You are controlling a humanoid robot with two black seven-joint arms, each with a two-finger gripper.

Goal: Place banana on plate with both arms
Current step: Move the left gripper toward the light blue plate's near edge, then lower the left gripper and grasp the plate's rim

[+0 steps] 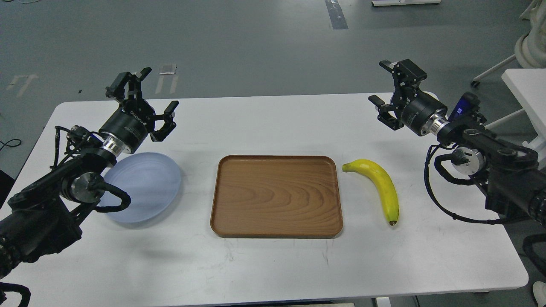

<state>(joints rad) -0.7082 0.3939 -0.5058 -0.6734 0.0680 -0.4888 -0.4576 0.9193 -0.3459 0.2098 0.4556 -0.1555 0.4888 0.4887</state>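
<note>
A bright yellow banana [379, 185] lies on the white table to the right of the wooden tray, its greenish stem toward the tray and its dark tip toward me. The pale blue plate [147, 187] rests on the left side of the table, partly hidden by my left arm. My left gripper [143, 100] hovers open above and behind the plate, holding nothing. Well behind the banana, my right gripper [384, 87] is raised over the table's far right part, open and empty.
A rectangular brown wooden tray [276, 196] sits mid-table between plate and banana, nothing on it. The white table [273, 268] ends close in front and at the right. A second white table [527, 87] and a chair base stand off to the far right.
</note>
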